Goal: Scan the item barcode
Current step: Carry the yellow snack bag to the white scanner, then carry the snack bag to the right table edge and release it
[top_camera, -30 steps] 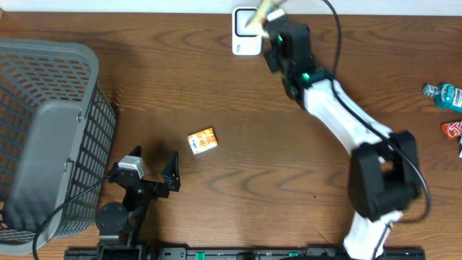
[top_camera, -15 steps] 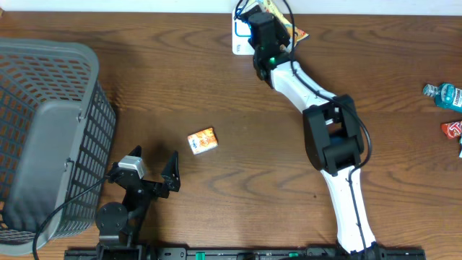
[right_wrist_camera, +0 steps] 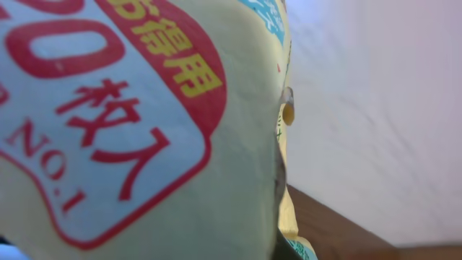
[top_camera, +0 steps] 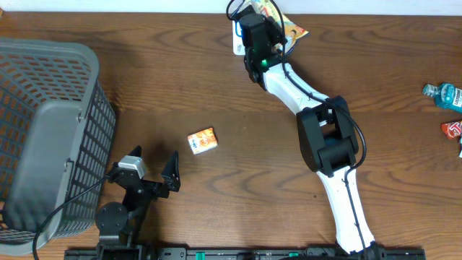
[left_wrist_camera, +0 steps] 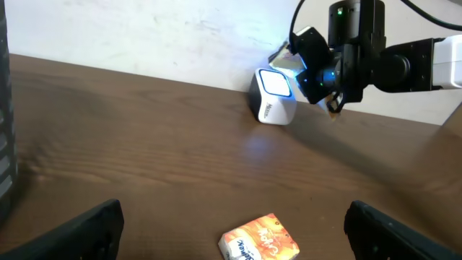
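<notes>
The item is a flat yellow packet (top_camera: 291, 30) with red and blue print. My right gripper (top_camera: 264, 20) is shut on it at the table's far edge, right over the white barcode scanner (top_camera: 236, 42). The packet (right_wrist_camera: 130, 130) fills the right wrist view and hides the fingers. In the left wrist view the scanner (left_wrist_camera: 274, 97) shows a lit window, with the right gripper (left_wrist_camera: 325, 61) close beside it. My left gripper (top_camera: 155, 172) rests open near the front edge, its fingers (left_wrist_camera: 79, 227) wide apart and nothing between them.
A small orange tissue pack (top_camera: 202, 141) lies mid-table, just ahead of the left gripper (left_wrist_camera: 231, 217). A grey mesh basket (top_camera: 50, 130) fills the left side. A blue bottle (top_camera: 444, 94) and a red packet (top_camera: 451, 130) lie at the right edge.
The right arm has swung left and folded, bringing its gripper and the packet over the scanner. The left arm and the orange pack have not moved.
</notes>
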{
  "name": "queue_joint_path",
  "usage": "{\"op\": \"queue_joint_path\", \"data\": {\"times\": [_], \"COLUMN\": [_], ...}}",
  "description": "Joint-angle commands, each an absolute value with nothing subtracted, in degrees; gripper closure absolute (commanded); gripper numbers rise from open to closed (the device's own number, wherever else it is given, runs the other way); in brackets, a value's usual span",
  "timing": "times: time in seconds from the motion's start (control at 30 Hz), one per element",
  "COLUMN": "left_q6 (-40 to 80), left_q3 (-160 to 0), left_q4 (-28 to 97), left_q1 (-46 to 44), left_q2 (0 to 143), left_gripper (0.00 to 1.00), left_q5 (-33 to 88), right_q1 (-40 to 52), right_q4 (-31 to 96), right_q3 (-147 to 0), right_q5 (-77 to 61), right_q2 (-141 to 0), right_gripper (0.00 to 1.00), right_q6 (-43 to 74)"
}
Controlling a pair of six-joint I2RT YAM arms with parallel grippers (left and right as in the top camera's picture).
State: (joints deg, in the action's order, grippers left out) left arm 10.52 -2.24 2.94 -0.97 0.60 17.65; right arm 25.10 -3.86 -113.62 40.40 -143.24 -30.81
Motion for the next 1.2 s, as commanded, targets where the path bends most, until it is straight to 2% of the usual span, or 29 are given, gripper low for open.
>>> {"op": "queue_joint_path", "data": {"times": [0.0,0.13,0.23,0.33,0.43,0.53,0.8,1.1,1.17], "left_q6": [10.6,10.6,10.6,10.6,10.6,10.6,10.6,10.6,10.6], "left_q3": [-1.2,-1.2,-1.2,-1.2,-1.2,-1.2,-1.2,-1.2,-1.2], "left_q4": [4.6,4.6,4.6,4.6,4.6,4.6,4.6,4.6,4.6], "left_q1": [-1.2,-1.2,-1.2,-1.2,-1.2,-1.2,-1.2,-1.2,-1.2], "left_q2": [0.3,0.3,0.3,0.3,0.3,0.3,0.3,0.3,0.3], "left_gripper": [0.02,0.02,0.02,0.02,0.02,0.02,0.02,0.02,0.02], "left_q5": [17.9,17.9,17.9,17.9,17.9,17.9,17.9,17.9,17.9], "right_q1": [25.6,24.8,23.3,20.3,15.0,7.9,-9.9,-23.7,-25.9], "right_q4": [-2.9,5.5,15.8,28.9,41.9,49.7,52.0,45.8,46.4], "right_q3": [-115.7,-115.8,-115.8,-115.8,-115.8,-115.5,-109.6,-101.1,-101.8], "right_q5": [51.3,55.3,56.1,55.2,47.2,39.4,22.3,19.7,18.2], "right_q2": [-140.9,-136.5,-132.2,-128.2,-125.8,-125.9,-127.1,-127.1,-126.6], "right_gripper": [0.99,0.99,0.99,0.99,0.99,0.99,0.99,0.99,0.87], "right_q6": [-32.3,-33.3,-29.3,-17.4,-6.2,0.8,4.4,4.3,5.9]}}
